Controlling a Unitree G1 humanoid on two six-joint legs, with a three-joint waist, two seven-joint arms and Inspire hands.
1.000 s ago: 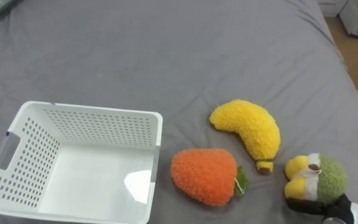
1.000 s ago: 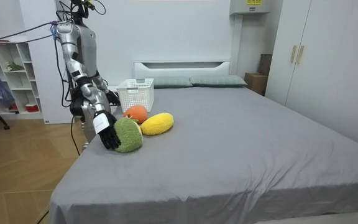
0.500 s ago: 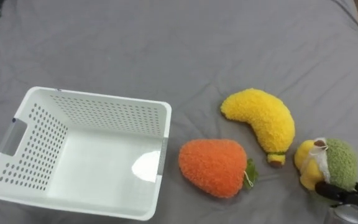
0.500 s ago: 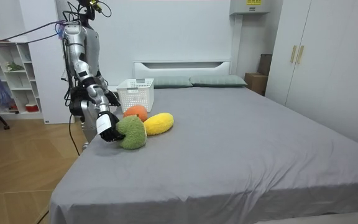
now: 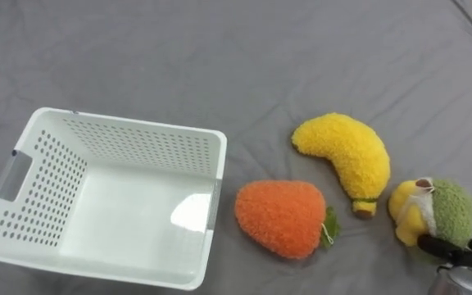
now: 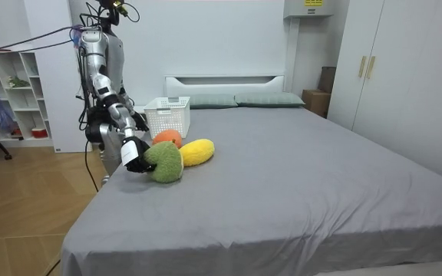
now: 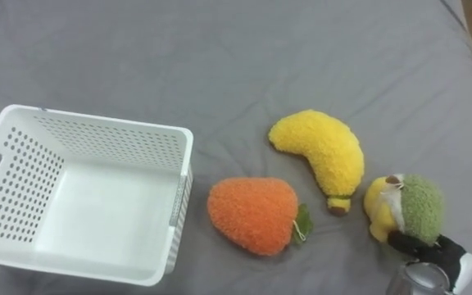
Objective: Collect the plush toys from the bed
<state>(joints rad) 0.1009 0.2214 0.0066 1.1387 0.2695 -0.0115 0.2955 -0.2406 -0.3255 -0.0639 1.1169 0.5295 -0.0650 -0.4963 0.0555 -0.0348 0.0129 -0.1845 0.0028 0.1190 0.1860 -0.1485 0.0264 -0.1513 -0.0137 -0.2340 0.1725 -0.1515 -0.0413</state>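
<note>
At the lower right of the frame, the green-and-yellow plush toy (image 5: pixel 445 213) is pinched at its lower edge by the right hand (image 5: pixel 465 256), dark fingers curled onto it. A deeper grip is probably wanted before it's carried over the orange plush fruit (image 5: pixel 281 217) to the white perforated basket (image 5: pixel 138 129) at lower left. Nothing is held in the basket yet. The plush banana (image 5: pixel 347 154) is left lying on the grey bed (image 5: pixel 244 57), right of centre.

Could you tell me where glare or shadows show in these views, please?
Left eye view: a bright glare patch lies on the floor of the white basket by its right wall. Right eye view: soft shadows hug the orange toy and the green toy in the right hand. Room view: even light on the bed.
</note>
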